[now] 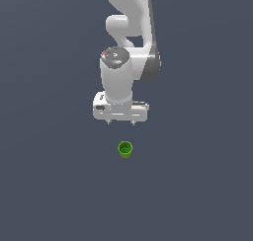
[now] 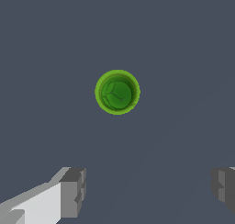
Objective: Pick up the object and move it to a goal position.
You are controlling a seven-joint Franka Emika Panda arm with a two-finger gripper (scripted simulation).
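Note:
The object (image 1: 125, 149) is a tiny bright green cup standing upright on the dark grey floor, its hollow darker-green centre facing up. In the wrist view the object (image 2: 117, 92) shows as a round green ring seen from straight above. My white gripper (image 1: 120, 122) hangs above the floor, a little behind the cup in the exterior view and not touching it. Its two fingers are spread wide apart, with one grey fingertip (image 2: 73, 192) and the other at the frame's edge, and my gripper (image 2: 149, 191) holds nothing.
A flat dark grey floor (image 1: 49, 185) fills both views. The white arm (image 1: 129, 32) rises behind the gripper toward the exterior view's top.

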